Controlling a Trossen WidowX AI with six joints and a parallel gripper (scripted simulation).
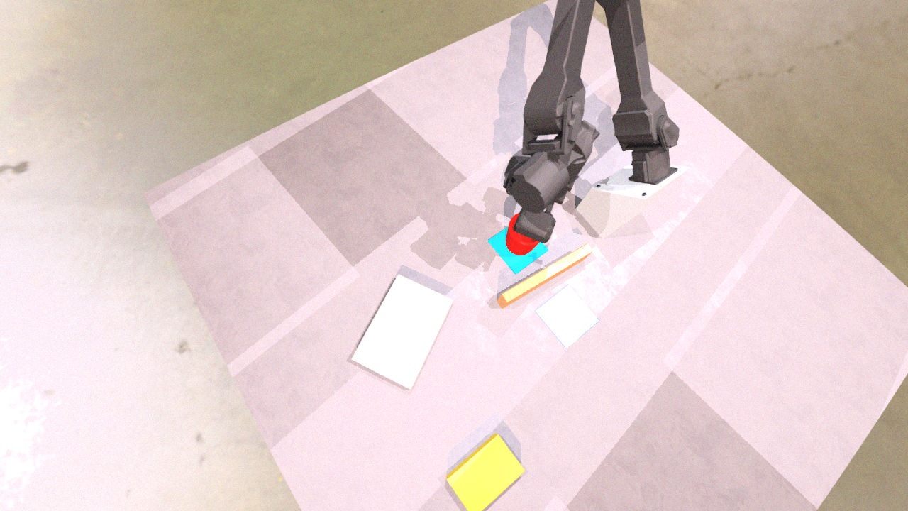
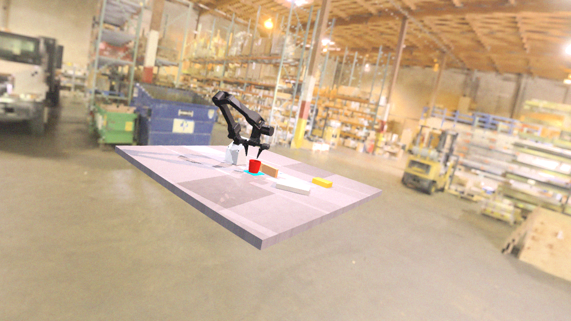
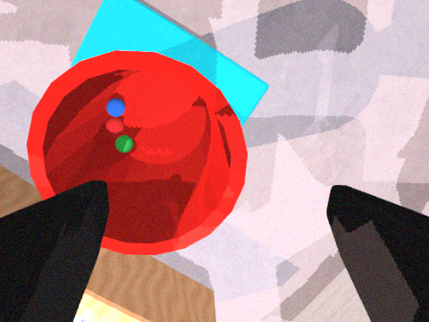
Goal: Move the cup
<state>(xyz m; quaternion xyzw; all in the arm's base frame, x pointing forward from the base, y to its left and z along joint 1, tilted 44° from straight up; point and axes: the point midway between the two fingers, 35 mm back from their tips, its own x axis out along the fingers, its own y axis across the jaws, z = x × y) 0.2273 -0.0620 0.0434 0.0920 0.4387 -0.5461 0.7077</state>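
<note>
The red cup [image 1: 520, 243] [image 2: 254, 166] [image 3: 156, 103] stands upright on the cyan pad [image 1: 516, 265] [image 2: 258, 174] [image 3: 147, 31]. A blue marble [image 3: 115, 107], a red marble [image 3: 114, 125] and a green marble [image 3: 124, 144] lie inside it. The other pad [image 1: 567, 316], very pale, is bare on the far side of an orange bar. My gripper [image 2: 251, 156] [image 3: 221, 199] is open and empty, just above the rim. In the wrist view the left fingertip overlaps the cup and the right one is outside it. In the top view the arm hides the fingertips.
The orange bar [image 1: 545, 275] [image 2: 270, 170] [image 3: 134, 277] stands as a low barrier between the pads, close to the cup. A white block [image 1: 403, 330] [image 2: 292, 187] and a yellow block [image 1: 485, 473] [image 2: 322, 182] lie farther off. The arm's pale base [image 1: 609, 206] is near the cup.
</note>
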